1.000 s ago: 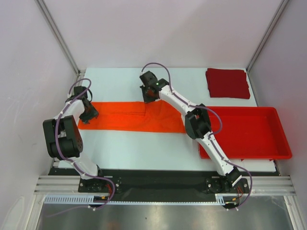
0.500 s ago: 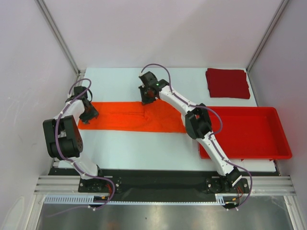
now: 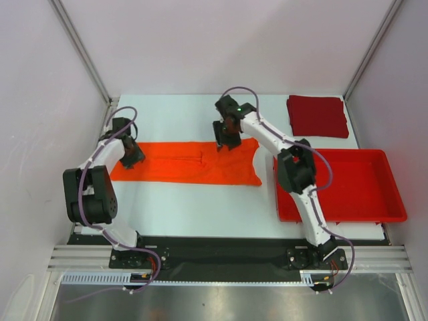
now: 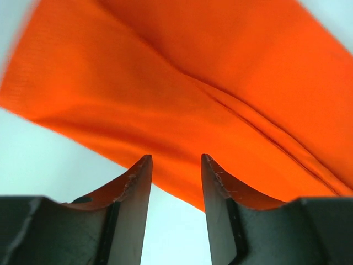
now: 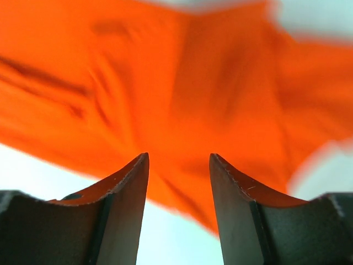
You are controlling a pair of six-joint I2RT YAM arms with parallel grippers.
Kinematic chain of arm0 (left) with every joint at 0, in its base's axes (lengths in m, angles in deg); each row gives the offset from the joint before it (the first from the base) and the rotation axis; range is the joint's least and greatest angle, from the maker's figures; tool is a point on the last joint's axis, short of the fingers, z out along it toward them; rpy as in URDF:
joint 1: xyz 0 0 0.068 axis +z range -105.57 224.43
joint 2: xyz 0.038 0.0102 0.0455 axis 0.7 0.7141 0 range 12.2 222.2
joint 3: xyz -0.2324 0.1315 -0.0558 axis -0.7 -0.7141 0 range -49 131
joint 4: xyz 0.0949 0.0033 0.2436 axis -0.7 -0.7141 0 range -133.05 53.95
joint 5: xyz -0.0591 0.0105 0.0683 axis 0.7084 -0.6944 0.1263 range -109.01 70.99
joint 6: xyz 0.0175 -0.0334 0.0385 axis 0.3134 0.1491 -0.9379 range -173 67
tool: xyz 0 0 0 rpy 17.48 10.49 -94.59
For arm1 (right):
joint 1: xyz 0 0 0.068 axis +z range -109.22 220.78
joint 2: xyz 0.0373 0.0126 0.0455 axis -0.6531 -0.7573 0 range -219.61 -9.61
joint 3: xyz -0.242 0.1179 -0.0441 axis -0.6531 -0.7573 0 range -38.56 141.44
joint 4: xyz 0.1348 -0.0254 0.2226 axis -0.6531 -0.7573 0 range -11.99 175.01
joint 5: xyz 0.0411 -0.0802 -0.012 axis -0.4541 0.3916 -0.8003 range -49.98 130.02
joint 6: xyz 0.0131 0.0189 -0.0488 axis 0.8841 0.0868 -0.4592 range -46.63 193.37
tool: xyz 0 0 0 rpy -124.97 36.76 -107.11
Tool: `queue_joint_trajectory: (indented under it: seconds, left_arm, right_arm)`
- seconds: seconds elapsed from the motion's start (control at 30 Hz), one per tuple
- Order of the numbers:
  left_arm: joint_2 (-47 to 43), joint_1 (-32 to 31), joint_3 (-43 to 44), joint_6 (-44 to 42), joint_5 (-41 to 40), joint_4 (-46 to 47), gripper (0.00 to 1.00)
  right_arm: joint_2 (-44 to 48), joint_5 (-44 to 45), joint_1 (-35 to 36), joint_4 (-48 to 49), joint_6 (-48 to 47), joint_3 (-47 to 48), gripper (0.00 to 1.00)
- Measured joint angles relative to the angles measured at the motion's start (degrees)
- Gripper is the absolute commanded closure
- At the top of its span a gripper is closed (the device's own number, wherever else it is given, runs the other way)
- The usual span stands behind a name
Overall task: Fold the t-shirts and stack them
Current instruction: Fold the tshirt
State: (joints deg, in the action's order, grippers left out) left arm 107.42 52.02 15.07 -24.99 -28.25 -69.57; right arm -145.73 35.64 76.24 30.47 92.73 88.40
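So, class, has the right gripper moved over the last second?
Yes: the right gripper has shifted right along the orange shirt, closer to the dark red shirt.

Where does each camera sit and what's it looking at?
Top camera: above and behind, looking down at table, left arm, right arm, orange t-shirt, dark red t-shirt, red tray.
Left wrist camera: on the left arm, looking past the left claw at orange cloth.
Right wrist camera: on the right arm, past the right claw, blurry orange.
All three share the orange t-shirt.

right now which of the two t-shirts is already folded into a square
The dark red t-shirt, far right behind the red tray: a neat square. The orange t-shirt lies as a long strip.
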Motion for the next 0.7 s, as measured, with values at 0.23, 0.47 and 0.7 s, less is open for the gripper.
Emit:
queue_joint_trajectory:
  seconds: [0.23, 0.47, 0.7]
  left_arm:
    - [-3.0, -15.5, 0.6, 1.8, 7.0, 2.1, 0.73]
    - [3.6, -28.4, 8.3, 3.6, 15.7, 6.3, 0.92]
    - [13.8, -34.1, 14.1, 3.7, 16.9, 7.5, 0.94]
  right_arm:
    - [24.2, 3.0, -1.4, -2.4, -0.9, -25.1, 0.59]
    - [32.6, 5.6, -0.8, 1.3, 0.7, -38.7, 0.95]
    - [32.3, 6.3, -0.9, 6.9, 3.3, -48.8, 0.99]
